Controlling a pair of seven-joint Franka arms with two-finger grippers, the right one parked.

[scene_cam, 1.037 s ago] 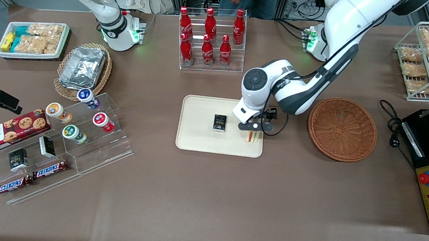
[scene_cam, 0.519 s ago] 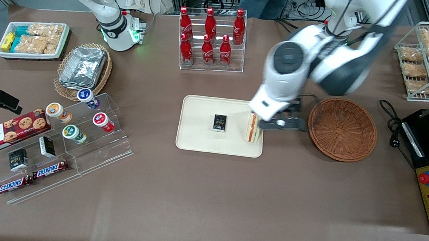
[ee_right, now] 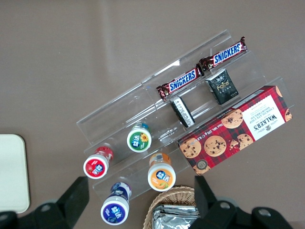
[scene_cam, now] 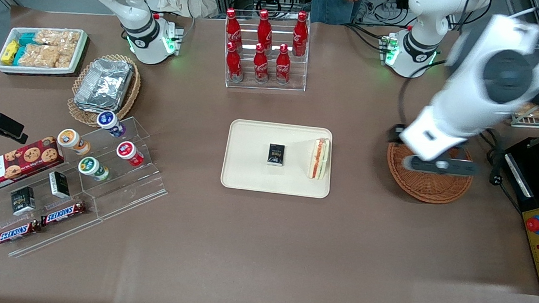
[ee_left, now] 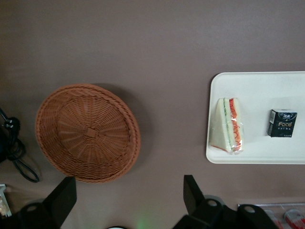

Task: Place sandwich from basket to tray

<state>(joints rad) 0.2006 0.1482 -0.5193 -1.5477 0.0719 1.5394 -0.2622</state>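
You have the sandwich (scene_cam: 319, 158) standing on the tray (scene_cam: 248, 176) near the middle of the desk, tight against the tray's edge that faces the basket (scene_cam: 434, 191), with a small black box (scene_cam: 276, 154) sharing the tray toward the parked arm's end. The wrist view shows the wedge (ee_left: 228, 125) lying just inside that rim with its red and green filling edge turned toward the box (ee_left: 281, 123), so by the look of it the placing is done. Moving on toward the working arm's end, the gripper (scene_cam: 439, 165) hangs high above the basket, carrying nothing; its fingers (ee_left: 62, 199) are spread wide, and the basket (ee_left: 88, 132) below them holds nothing. The risk you should weigh is the sandwich's position: it sits so close to the low rim that a knock to the tray, or a low return sweep of the arm across it, could tip the wedge over the rim onto the desk. The arm also looks blurred with speed, so watch the wire rack and the black machine at that end of the desk as it swings. Compared with half a second ago, the gripper has left the tray's edge beside the sandwich and has risen and crossed over the basket, while sandwich and box have stayed put.
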